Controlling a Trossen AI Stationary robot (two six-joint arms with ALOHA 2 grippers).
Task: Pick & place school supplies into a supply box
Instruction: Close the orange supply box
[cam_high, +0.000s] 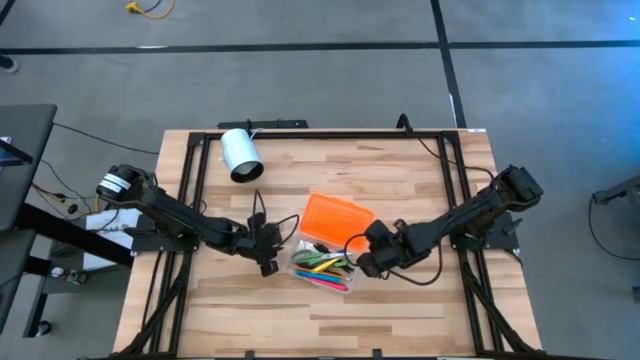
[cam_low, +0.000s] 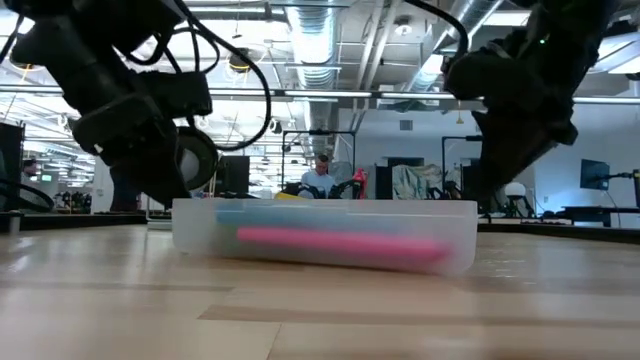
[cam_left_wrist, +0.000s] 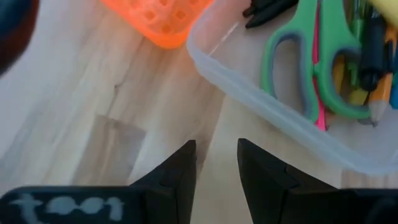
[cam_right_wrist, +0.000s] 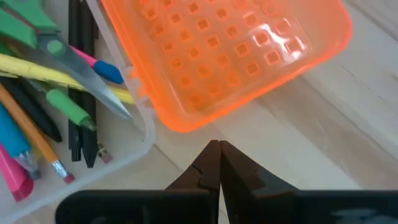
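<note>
The supply box (cam_high: 322, 268), a clear case, stands on the table's middle with its orange lid (cam_high: 336, 219) swung open past its far side. Inside lie school supplies: green-handled scissors (cam_left_wrist: 317, 62), pens and pencils (cam_right_wrist: 43, 118) and a pink marker (cam_low: 340, 243). My left gripper (cam_left_wrist: 216, 167) hovers open over bare wood just off the box's left end (cam_high: 268, 262), with nothing between its fingers. My right gripper (cam_right_wrist: 217, 163) is shut and slants down at the box's right end (cam_high: 366, 262), its tips just short of the lid's edge (cam_right_wrist: 186, 127).
A white cylinder (cam_high: 240, 155) lies at the far left of the table. Black frame rails (cam_high: 190, 170) run along the left, right and far edges. Bare wood stretches between the box and the table's near edge (cam_high: 320, 320).
</note>
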